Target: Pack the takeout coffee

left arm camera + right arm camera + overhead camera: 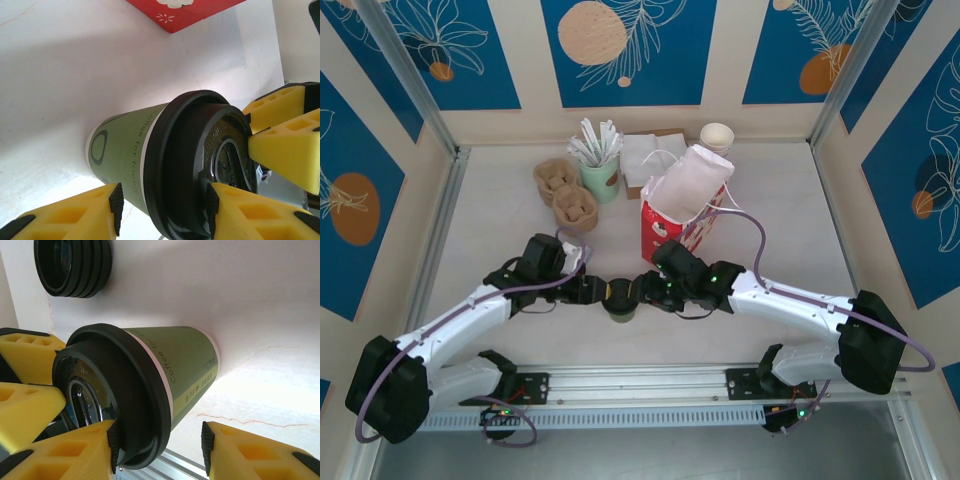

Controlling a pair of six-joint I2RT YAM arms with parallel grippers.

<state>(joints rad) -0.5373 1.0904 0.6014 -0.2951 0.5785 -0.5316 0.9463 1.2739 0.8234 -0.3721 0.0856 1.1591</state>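
The takeout coffee [620,299], an olive-green paper cup with a black lid, stands upright near the table's front edge, between both grippers. In the left wrist view the cup [125,150] sits between the fingers of my open left gripper [164,202]; one pad rests on the lid top and the other is beside the cup wall. My right gripper [157,442] is also open, with one pad at the lid [115,395] and the other off the cup's side. From above, the left gripper [595,292] and right gripper [648,290] meet over the lid.
An open red-and-white paper bag [685,205] stands just behind the cup. Cardboard cup carriers [565,195], a pale green cup of white sticks [600,165], napkins [645,158] and a white cup [717,135] sit at the back. A stack of black lids [72,267] lies nearby.
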